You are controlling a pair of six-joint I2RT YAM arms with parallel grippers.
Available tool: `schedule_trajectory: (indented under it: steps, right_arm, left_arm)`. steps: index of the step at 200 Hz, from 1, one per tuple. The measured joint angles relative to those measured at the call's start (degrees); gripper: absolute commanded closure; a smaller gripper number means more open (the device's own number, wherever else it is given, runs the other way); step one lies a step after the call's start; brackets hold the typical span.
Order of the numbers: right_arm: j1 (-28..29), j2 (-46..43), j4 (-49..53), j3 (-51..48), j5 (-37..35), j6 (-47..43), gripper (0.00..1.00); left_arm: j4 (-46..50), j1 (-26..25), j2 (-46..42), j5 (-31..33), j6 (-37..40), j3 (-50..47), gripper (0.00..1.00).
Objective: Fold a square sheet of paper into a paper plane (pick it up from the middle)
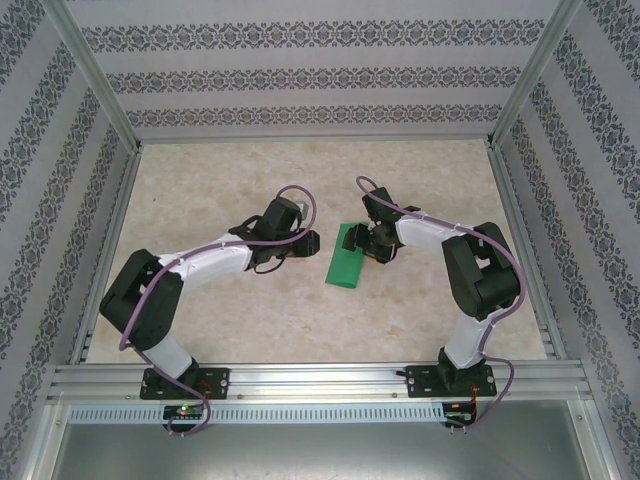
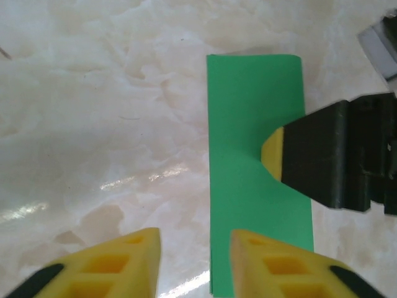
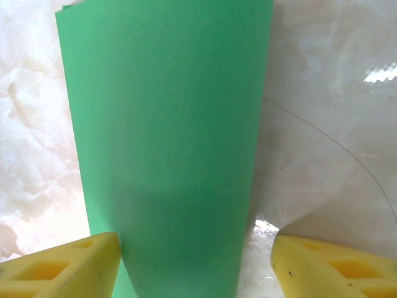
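Beneath the open right hand, the folded green sheet

A robot lab's test cell: aluminium-profile frame, patterned wall panels around a marble-look table.

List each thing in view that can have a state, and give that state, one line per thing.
green paper: folded into a narrow rectangle, lying flat on the table.
left gripper: fingers a narrow gap apart, well above one long edge of the paper.
right gripper: open wide, fingers astride the paper, one fingertip over its other long edge.
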State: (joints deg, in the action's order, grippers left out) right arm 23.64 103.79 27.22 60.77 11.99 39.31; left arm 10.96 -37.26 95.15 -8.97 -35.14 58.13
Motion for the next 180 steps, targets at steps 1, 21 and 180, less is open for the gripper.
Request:
schedule_trajectory:
  steps: [1,21,180]
  right_arm:
    - [0.0,0.0,0.0,0.0,0.0,0.0,0.31]
    - [0.0,0.0,0.0,0.0,-0.2,0.2,0.31]
    - [1.0,-0.5,-0.9,-0.8,-2.7,1.6,0.34]
  left_arm:
    - [0.1,0.0,0.2,0.0,0.0,0.1,0.75]
    - [1.0,0.0,2.7,-0.6,-0.4,2.4,0.85]
    - [1.2,0.0,5.5,-2.8,-1.7,4.4,0.85]
